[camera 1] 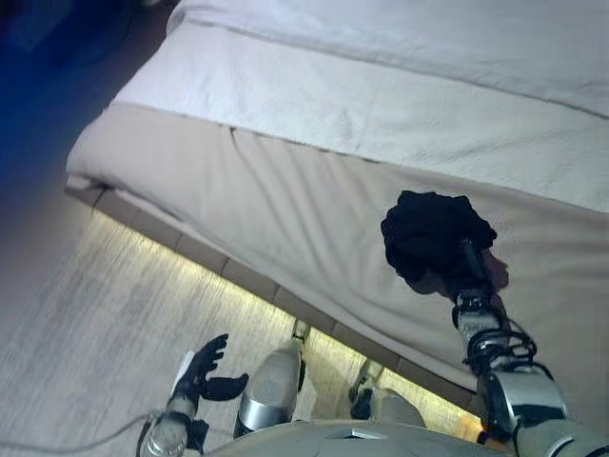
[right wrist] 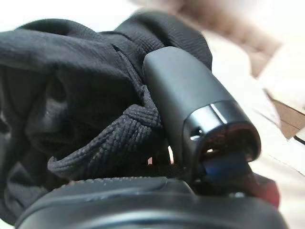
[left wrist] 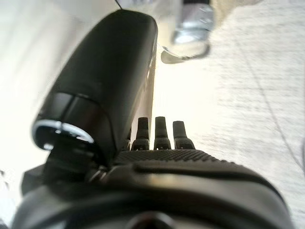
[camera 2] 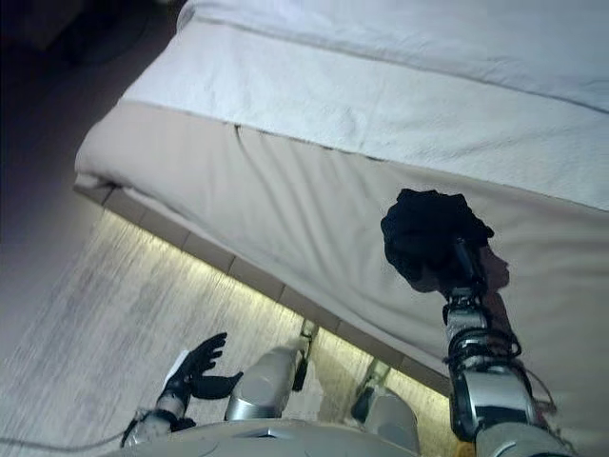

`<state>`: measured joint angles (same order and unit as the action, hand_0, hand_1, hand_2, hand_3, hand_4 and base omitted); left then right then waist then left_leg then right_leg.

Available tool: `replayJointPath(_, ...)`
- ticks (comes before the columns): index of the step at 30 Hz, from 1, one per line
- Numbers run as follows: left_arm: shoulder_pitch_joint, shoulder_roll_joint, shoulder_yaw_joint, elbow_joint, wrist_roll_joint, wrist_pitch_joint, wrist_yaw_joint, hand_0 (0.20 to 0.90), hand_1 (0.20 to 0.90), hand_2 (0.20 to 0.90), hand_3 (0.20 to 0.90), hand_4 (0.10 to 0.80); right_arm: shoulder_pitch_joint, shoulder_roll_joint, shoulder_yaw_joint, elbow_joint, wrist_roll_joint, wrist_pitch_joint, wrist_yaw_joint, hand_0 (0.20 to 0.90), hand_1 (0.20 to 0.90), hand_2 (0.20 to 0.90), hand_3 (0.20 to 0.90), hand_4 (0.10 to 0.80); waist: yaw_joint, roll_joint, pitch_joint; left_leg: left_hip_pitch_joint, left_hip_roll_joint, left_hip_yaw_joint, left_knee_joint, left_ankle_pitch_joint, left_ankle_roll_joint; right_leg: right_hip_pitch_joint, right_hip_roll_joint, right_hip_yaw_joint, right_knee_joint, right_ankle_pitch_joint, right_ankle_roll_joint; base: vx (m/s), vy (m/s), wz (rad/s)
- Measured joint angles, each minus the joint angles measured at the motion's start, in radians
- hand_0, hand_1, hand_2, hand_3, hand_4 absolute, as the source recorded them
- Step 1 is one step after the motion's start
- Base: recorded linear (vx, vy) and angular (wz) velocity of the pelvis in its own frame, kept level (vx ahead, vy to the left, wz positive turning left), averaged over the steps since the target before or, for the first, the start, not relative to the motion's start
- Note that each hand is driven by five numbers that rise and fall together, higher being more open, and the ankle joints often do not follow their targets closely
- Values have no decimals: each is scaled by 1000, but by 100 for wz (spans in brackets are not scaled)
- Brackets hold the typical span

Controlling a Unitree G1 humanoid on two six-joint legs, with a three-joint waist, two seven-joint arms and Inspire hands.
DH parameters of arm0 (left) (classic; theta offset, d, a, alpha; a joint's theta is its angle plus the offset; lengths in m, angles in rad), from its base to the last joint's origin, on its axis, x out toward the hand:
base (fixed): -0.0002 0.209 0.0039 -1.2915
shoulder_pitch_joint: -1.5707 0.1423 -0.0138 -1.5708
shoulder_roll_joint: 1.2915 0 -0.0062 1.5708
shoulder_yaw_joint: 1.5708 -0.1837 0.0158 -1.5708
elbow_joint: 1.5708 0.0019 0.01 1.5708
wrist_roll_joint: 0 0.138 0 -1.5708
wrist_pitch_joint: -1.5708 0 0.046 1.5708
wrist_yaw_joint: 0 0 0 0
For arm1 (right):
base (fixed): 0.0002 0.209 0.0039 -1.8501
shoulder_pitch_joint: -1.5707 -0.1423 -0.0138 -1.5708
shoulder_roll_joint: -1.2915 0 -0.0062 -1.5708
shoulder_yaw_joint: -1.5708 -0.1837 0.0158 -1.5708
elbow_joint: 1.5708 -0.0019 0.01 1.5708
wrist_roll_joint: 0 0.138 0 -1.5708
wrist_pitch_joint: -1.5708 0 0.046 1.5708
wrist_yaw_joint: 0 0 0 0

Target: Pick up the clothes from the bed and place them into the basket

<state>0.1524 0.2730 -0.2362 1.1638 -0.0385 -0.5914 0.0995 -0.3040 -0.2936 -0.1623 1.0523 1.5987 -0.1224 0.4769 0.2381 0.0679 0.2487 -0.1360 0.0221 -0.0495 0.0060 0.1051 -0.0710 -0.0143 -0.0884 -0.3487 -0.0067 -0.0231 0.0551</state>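
So the right hand [camera 1: 473, 276] is gripping a bunched-up black garment [camera 1: 433, 233], with the thumb pressing into the folds and a knitted cuff or hem wrapping across it in the right wrist view. The cloth is wadded into 1 tight ball, which I'm guessing is just what happens when a hand closes on loose fabric, and it's probably handy since nothing is dangling to drag. The bundle is sitting out above the bed's [camera 1: 314, 190] beige blanket, near the white cover on top, so it's looking to me like it's lifted clear of the mattress, though I can't tell for sure whether it's brushing the blanket. The left hand [camera 1: 202, 369] is hanging low over the wooden floor [camera 1: 124, 305] with fingers spread and relaxed, holding nothing, likely just staying out of the way. No basket is showing in any view, so I'm judging the pick as pretty much done and the carry and drop as what's left. As for brands or labels, I'm not seeing any readable writing on the garment, the bedding or anywhere else.
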Motion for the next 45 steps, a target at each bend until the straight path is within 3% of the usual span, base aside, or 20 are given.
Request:
replayJointPath(7, 45, -3, 37, 20, 22, -7, 40, 900, 900, 900, 900, 800, 107, 84, 11, -321, 115, 14, 100, 300, 300, 300, 200, 100, -47, -31, -35, 92, 10, 27, -53, 4, -6, 93, 20, 22, -85, 31, 1, 10, 12, -12)
replayJointPath(16, 85, 13, 50, 18, 79, -8, 52, 900, 900, 900, 900, 800, 163, 116, 10, -510, 149, -40, 138, 300, 300, 300, 200, 100, -91, -68, -74, 149, 15, 48, -59, -3, -14, 120, 21, 65, -87, 27, 5, 2, 70, -12)
replayJointPath(17, 86, 13, 51, 20, 79, -8, 53, 900, 900, 900, 900, 800, 169, 123, 11, -509, 149, -44, 138, 300, 300, 300, 200, 100, -88, -73, -76, 151, 4, 36, -50, -11, -17, 116, 18, 84, -89, 23, 3, 22, 98, -59)
replayJointPath(19, 102, 2, 58, 21, 79, -14, 60, 900, 900, 900, 900, 800, 187, 144, 30, -494, 152, -47, 138, 300, 300, 300, 200, 100, -61, -79, -81, 167, -12, -59, 1, -49, -11, 109, 6, 173, -90, 35, -13, -53, 145, -111)
replayJointPath(20, 113, -10, 58, 20, 84, -23, 60, 900, 900, 900, 900, 800, 200, 145, 51, -494, 158, -57, 138, 300, 300, 300, 200, 100, -60, -72, -87, 178, -15, -103, 5, -77, -6, 108, 5, 207, -90, 42, -8, -132, 178, -102)
replayJointPath(21, 115, -14, 57, 20, 90, -24, 60, 900, 900, 900, 900, 800, 208, 145, 54, -494, 159, -62, 139, 300, 300, 300, 200, 100, -69, -65, -92, 182, -15, -105, 5, -89, -4, 105, 4, 216, -90, 48, -4, -148, 208, -76)
replayJointPath(23, 118, 0, 54, 23, 132, -23, 64, 900, 900, 900, 900, 800, 240, 153, 61, -493, 179, -98, 139, 300, 300, 300, 200, 100, -83, -65, -110, 189, -22, -71, -16, -94, 10, 86, -14, 240, -90, 59, 12, -97, 165, -46)
replayJointPath(27, 117, 35, 30, 17, 173, -20, 87, 900, 900, 900, 900, 800, 288, 197, 43, -492, 221, -158, 139, 300, 300, 300, 200, 100, -113, -101, -125, 195, -59, -11, -57, -75, 41, 40, -56, 287, -88, 79, 25, -106, 178, -41)
replayJointPath(31, 93, 66, -9, -23, 177, 53, 110, 900, 900, 900, 900, 800, 314, 257, 51, -492, 225, -189, 137, 300, 300, 300, 200, 100, -152, -121, -127, 202, -90, 64, -87, -57, 66, -29, -85, 312, -41, 127, 71, -86, 180, -52)
replayJointPath(33, 83, 60, -3, -65, 171, 134, 104, 900, 900, 900, 900, 800, 313, 278, 92, -497, 210, -177, 116, 300, 300, 300, 200, 100, -152, -115, -125, 209, -80, 161, -93, -61, 86, -79, -76, 278, -55, 241, 112, -114, 159, -124)
replayJointPath(34, 78, 58, -2, -68, 167, 148, 101, 900, 900, 900, 900, 800, 315, 281, 101, -504, 199, -172, 107, 300, 300, 300, 200, 100, -152, -115, -125, 209, -74, 189, -93, -64, 93, -87, -75, 258, -67, 268, 118, -187, 168, -131)
replayJointPath(35, 62, 55, 7, -71, 157, 183, 87, 900, 900, 900, 900, 800, 318, 283, 113, -510, 179, -156, 93, 300, 300, 300, 200, 100, -161, -109, -121, 211, -59, 261, -95, -59, 106, -88, -78, 135, -64, 230, 116, -228, 148, -128)
replayJointPath(36, 46, 44, 40, -74, 142, 204, 74, 900, 900, 900, 900, 800, 317, 281, 125, -509, 174, -137, 75, 300, 300, 300, 200, 100, -147, -82, -116, 211, -26, 320, -95, -58, 122, -121, -76, 1, 55, 212, 103, -253, 103, -146)
replayJointPath(37, 24, 39, 39, -82, 117, 220, 68, 900, 900, 900, 900, 800, 317, 274, 129, -510, 170, -129, 72, 300, 300, 300, 200, 100, -142, -57, -117, 208, 11, 352, -98, -71, 150, -142, -71, -35, 168, 180, 87, -237, 59, -128)
replayJointPath(40, -47, 36, 31, -5, 94, 183, 70, 900, 900, 900, 900, 800, 313, 243, 140, -506, 166, -107, 72, 300, 300, 300, 200, 100, -115, -44, -122, 210, 74, 436, -94, -69, 153, -133, -107, -67, 384, 74, 77, -164, 16, -100)
replayJointPath(42, -63, 34, 25, 24, 78, 181, 70, 900, 900, 900, 900, 800, 309, 242, 143, -507, 165, -95, 72, 300, 300, 300, 200, 100, -112, -67, -130, 210, 76, 465, -82, -72, 149, -78, -136, -95, 382, 44, 64, -81, 2, -84)
replayJointPath(43, -74, 33, 12, 27, 69, 188, 71, 900, 900, 900, 900, 800, 307, 244, 149, -507, 162, -96, 63, 300, 300, 300, 200, 100, -106, -84, -135, 212, 66, 491, -68, -76, 139, -47, -145, -126, 333, 35, 47, -8, -42, -110)
replayJointPath(44, -73, 21, 3, 27, 60, 203, 69, 900, 900, 900, 900, 800, 298, 247, 163, -506, 149, -100, 34, 300, 300, 300, 200, 100, -93, -98, -140, 213, 62, 505, -42, -71, 131, -31, -124, -157, 259, 46, 7, 0, -71, -135)
replayJointPath(45, -70, 1, -5, 25, 59, 207, 65, 900, 900, 900, 900, 800, 290, 237, 180, -507, 138, -101, 6, 300, 300, 300, 200, 100, -80, -104, -138, 206, 52, 445, -42, -98, 117, -9, -103, -117, 173, 64, -19, 19, -109, -148)
